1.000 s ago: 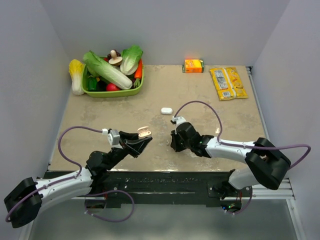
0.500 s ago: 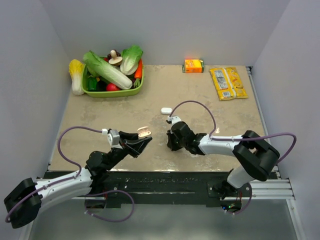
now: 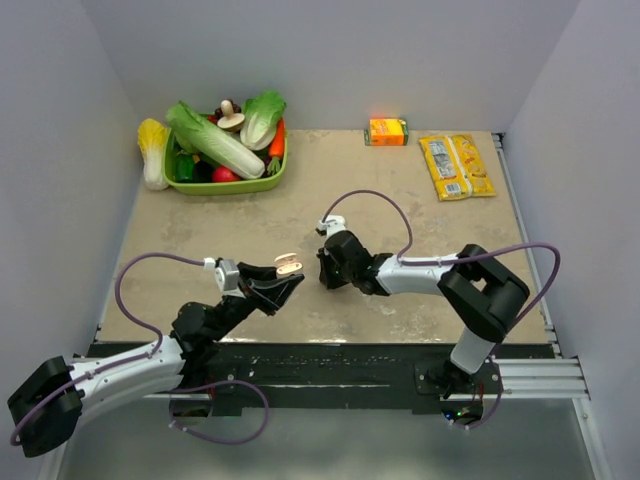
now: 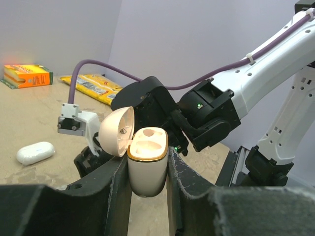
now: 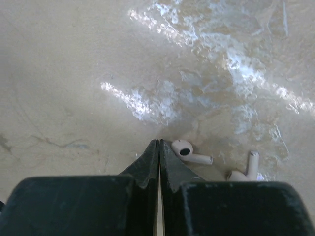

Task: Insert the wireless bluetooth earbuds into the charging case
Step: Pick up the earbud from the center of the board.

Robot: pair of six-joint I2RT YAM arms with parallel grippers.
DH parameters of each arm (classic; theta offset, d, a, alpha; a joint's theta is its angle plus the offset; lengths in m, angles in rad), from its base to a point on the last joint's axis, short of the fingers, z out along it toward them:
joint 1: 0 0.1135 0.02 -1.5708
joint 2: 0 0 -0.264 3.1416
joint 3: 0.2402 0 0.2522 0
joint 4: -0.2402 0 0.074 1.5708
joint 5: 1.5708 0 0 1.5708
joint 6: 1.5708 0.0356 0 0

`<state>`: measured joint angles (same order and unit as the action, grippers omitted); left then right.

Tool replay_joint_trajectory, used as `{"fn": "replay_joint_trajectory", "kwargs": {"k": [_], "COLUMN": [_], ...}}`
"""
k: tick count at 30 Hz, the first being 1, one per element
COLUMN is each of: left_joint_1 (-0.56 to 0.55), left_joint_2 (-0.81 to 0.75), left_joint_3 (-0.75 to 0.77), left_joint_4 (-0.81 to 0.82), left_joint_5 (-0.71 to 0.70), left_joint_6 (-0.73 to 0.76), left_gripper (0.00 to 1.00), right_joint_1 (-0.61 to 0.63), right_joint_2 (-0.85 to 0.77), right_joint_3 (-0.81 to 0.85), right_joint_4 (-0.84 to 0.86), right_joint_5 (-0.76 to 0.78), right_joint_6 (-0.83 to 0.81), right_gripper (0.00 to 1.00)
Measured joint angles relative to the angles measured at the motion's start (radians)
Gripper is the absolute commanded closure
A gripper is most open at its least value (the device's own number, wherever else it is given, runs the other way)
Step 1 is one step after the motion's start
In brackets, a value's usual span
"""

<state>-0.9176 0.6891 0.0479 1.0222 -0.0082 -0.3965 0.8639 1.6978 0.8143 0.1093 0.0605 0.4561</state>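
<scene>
My left gripper [image 4: 145,164] is shut on the charging case [image 4: 146,172], a cream case with a gold rim. It stands upright between the fingers, its lid [image 4: 117,132] swung open to the left and both sockets bare. From above, the case [image 3: 288,266] hangs over the table's near-left part. Two white wireless bluetooth earbuds [image 5: 189,152] [image 5: 246,169] lie on the table in the right wrist view. My right gripper [image 5: 159,143] is shut with nothing in it, its tips on the table just left of the nearer earbud. From above, the right gripper [image 3: 327,276] hides the earbuds.
A closed white oval case [image 4: 34,152] lies on the table behind my right wrist. A green basket of vegetables [image 3: 222,185] stands at the back left, an orange box [image 3: 388,131] and a yellow packet [image 3: 456,166] at the back right.
My right arm has swung left and stretched out, bringing its shut gripper closer to the left gripper. The left gripper and the case have not moved.
</scene>
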Motion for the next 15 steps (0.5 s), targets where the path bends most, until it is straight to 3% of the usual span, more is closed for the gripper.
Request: {"fn": "replay_joint_trajectory", "kwargs": {"k": [8,15], "left_joint_1": [0.0,0.0], "left_joint_2": [0.02,0.013], "left_joint_3": [0.0,0.0], "left_joint_4": [-0.004,-0.015], "left_joint_5": [0.0,0.0], "left_joint_6": [0.014,0.018], "left_gripper": [1.0,1.0], "right_joint_1": [0.0,0.0], "right_joint_2": [0.055,-0.108], "right_joint_3": [0.076,0.029], "right_joint_4": [0.0,-0.018], "right_joint_5": [-0.002,0.001], "right_joint_6": [-0.019,-0.06], "right_gripper": [0.83,1.0]}}
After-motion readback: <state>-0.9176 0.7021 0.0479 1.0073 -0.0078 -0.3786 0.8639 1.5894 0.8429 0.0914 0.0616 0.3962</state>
